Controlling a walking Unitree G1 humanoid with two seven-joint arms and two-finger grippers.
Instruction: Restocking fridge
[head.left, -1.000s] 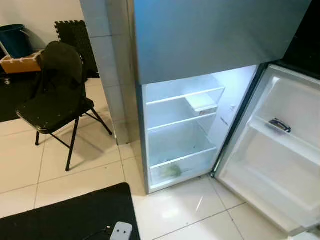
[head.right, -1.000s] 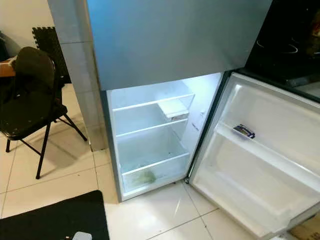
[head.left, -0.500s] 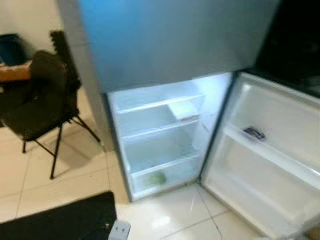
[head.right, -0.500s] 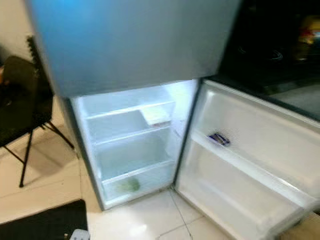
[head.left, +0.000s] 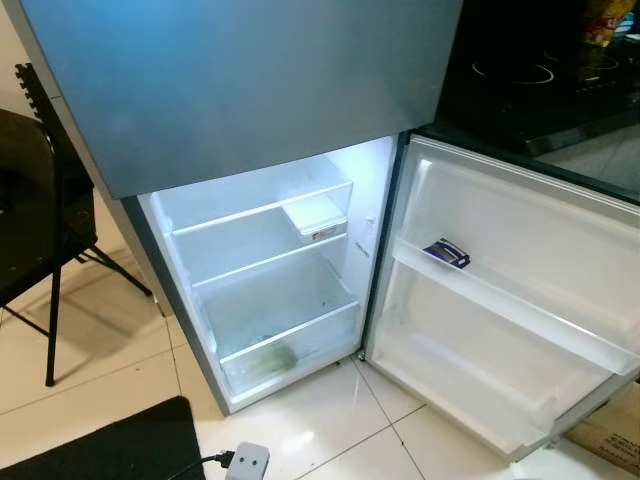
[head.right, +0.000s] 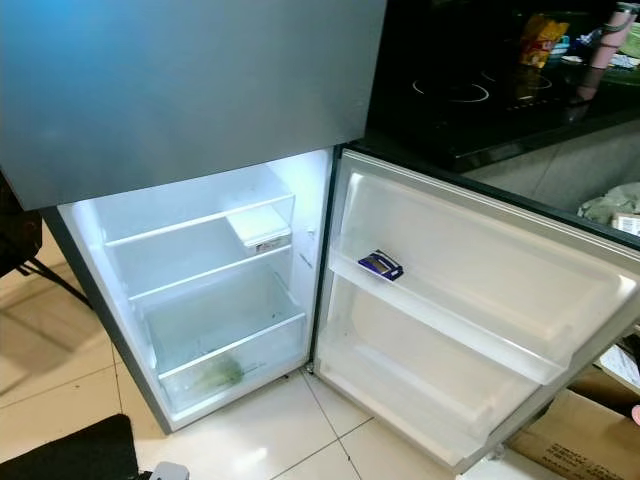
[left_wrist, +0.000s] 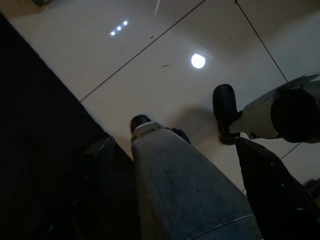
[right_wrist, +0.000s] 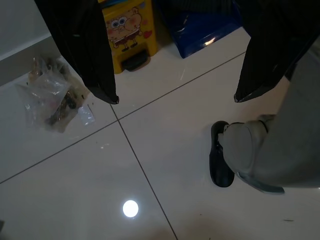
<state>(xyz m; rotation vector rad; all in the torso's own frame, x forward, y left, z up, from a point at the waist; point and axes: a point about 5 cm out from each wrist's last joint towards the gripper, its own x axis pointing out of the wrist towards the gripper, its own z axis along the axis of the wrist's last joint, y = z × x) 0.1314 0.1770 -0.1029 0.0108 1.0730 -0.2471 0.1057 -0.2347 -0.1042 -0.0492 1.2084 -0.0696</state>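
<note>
At the centre of the left eye frame stands the fridge (head.left: 262, 290), its lower door (head.right: 470, 300) swung wide open to the right side of the frame. Inside, the lit compartment has two glass shelves, and a small white tray (head.left: 314, 217) sits at the right end of the lower shelf. Something green (head.left: 268, 360) lies in the bottom drawer; what it is cannot be told. On the middle shelf of the door lies a small dark blue packet (head.right: 381, 265). A black folding chair (head.left: 35, 215) is at the left edge, a black mat (head.left: 110, 448) at the lower left, and a white plug adapter (head.left: 247, 462) on the robot itself shows against the pale tiled floor just beside the mat. A cardboard box (head.right: 575, 440) shows at the lower right of the right eye frame.

Both arms hang idle over the floor. The left gripper (left_wrist: 175, 170) has its fingers spread, and they hold nothing. The right gripper (right_wrist: 175, 95) is also spread wide and empty, above a yellow cartoon bin (right_wrist: 129, 30) and a clear plastic bag (right_wrist: 52, 100).
</note>
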